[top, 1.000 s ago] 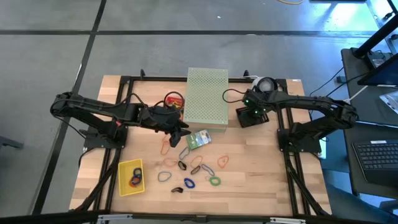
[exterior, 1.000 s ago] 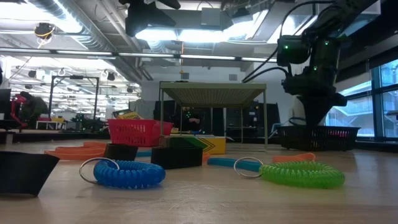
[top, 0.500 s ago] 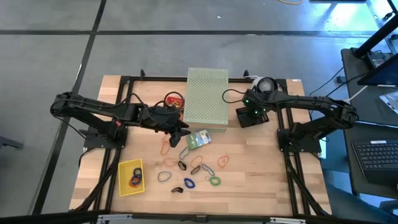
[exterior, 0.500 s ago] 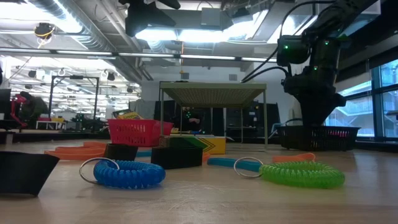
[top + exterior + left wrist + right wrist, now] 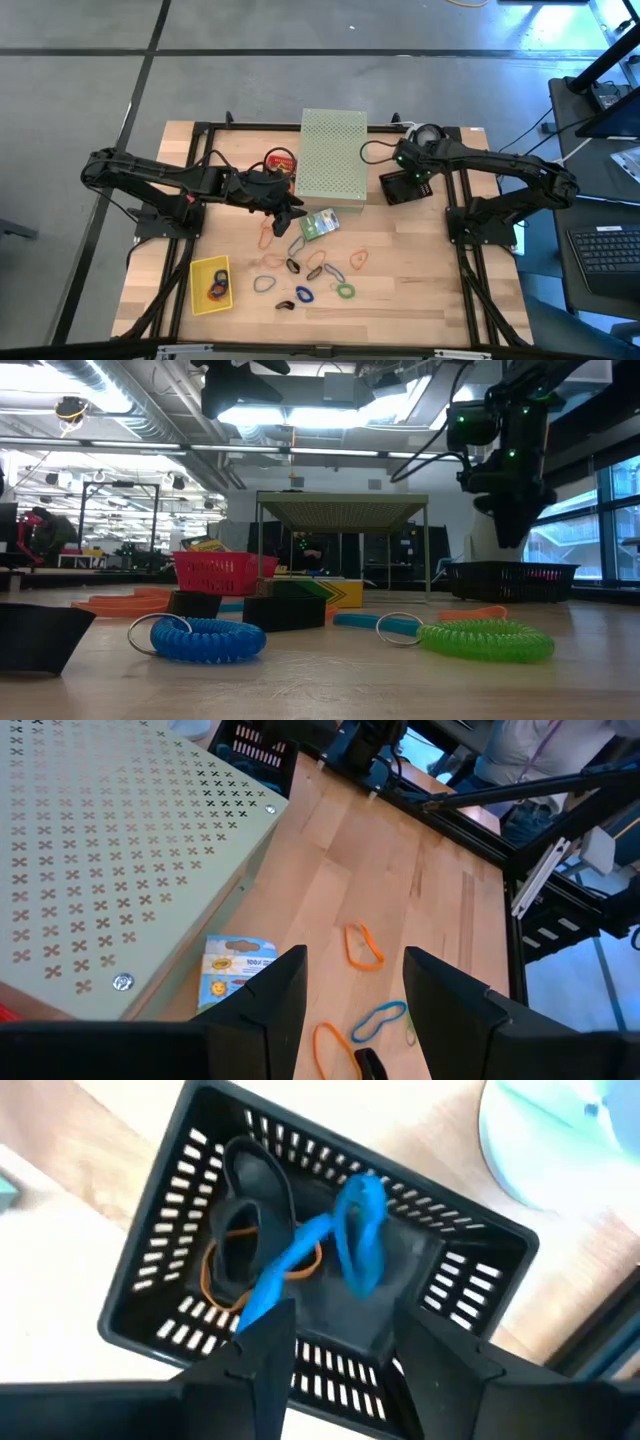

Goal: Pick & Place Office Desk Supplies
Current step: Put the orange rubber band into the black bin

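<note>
Rubber-band loops (image 5: 305, 270) in blue, green and orange lie scattered on the wooden table, with black bands among them. A yellow-and-green card box (image 5: 320, 224) lies flat beside the pale green perforated box (image 5: 332, 155). My left gripper (image 5: 355, 985) hangs open above the table, near the card box (image 5: 235, 982), with nothing between its fingers. My right gripper (image 5: 345, 1345) is open, pointing down over the black basket (image 5: 320, 1250). In that basket are a blue loop (image 5: 330, 1240), an orange loop and black loops. My right gripper: one end of the blue loop (image 5: 255, 1305) reaches up close to one fingertip (image 5: 265, 1335). I cannot tell whether the two touch. The rest of the loop lies over the basket's floor.
A red basket (image 5: 281, 162) stands left of the perforated box. A yellow tray (image 5: 211, 285) with loops sits near the front left. A white round thing (image 5: 428, 135) lies behind the black basket (image 5: 400, 190). Bare wood shows at the front right.
My right gripper has opened inside the black basket, then risen up and sideways out of it, tipping a little. The basket has stayed in place.
</note>
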Controlling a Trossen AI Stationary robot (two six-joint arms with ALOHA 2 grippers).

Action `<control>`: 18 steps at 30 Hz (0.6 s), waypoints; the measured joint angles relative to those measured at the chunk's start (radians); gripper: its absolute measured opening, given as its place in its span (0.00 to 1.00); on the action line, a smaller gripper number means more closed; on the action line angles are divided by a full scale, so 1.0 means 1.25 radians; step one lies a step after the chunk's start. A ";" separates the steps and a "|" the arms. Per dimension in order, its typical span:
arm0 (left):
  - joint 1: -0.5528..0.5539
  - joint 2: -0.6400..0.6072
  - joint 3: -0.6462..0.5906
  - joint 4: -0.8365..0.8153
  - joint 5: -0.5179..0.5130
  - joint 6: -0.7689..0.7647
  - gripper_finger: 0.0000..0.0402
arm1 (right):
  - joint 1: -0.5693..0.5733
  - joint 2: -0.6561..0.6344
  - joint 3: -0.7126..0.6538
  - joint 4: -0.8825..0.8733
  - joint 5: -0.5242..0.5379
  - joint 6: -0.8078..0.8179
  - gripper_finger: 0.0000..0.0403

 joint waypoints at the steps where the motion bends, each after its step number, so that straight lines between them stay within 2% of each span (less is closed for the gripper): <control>1: 0.000 0.000 0.000 0.000 0.000 0.001 0.40 | 0.000 0.000 0.000 -0.003 -0.001 -0.001 0.41; 9: 0.000 0.000 0.000 0.000 0.001 0.001 0.40 | 0.014 -0.007 0.000 0.008 -0.057 0.005 0.39; 18: 0.000 0.000 0.001 0.000 0.001 -0.001 0.40 | 0.115 -0.090 0.034 0.022 -0.075 0.013 0.39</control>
